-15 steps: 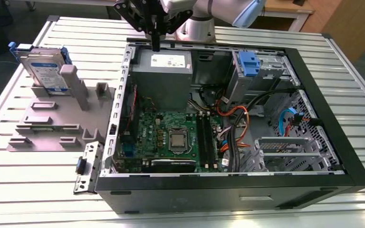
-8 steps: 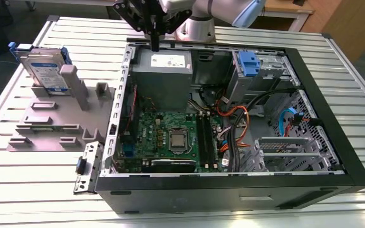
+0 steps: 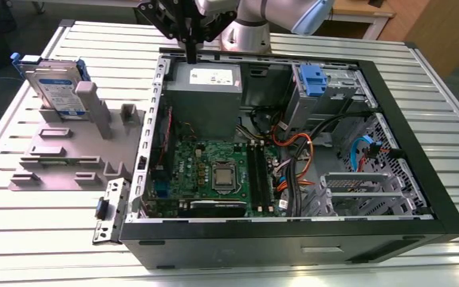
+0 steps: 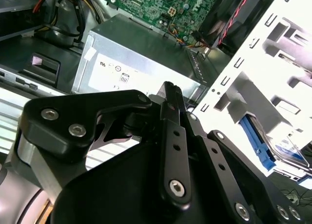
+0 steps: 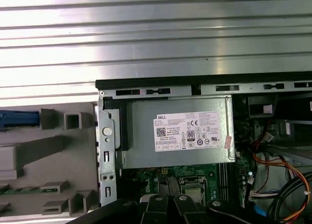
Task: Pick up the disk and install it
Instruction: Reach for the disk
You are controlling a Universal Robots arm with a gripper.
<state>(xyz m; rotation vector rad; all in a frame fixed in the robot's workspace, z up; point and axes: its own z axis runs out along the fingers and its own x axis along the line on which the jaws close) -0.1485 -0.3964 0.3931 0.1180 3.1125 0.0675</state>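
Open computer case [image 3: 293, 242] lying on its side on a slatted metal table [image 3: 437, 89], seen from the exterior view with my gripper [image 3: 191, 58] entering from above. I am hanging over the far rim of the case, my fingertips pointing straight down beside the far corner of the grey power-supply box [image 3: 205, 89] that is lying nearer the exterior view's left. My jaws are pressing together with nothing between them; in the second wrist view my gripper [image 4: 169, 88] is showing as one narrow black tip in front of the power-supply box [image 4: 131, 63]. The disk [image 3: 54, 89] is standing on edge in a grey holder [image 3: 62, 149] outside the case, toward the exterior view's left, well apart from me. The second wrist view is catching the disk [image 4: 287, 153] by its labelled face and blue rail, seated in the holder [image 4: 253, 77]; the first wrist view is catching the disk [image 5: 17, 119] as a blue edge beside the holder [image 5: 29, 151]. Inside the case, the green motherboard [image 3: 213, 167] is lying next to the power-supply box, and a blue caddy [image 3: 313, 81] is sitting in the far bay toward the exterior view's right. In the first wrist view the power-supply box [image 5: 180, 131] is lying just inside the case rim.
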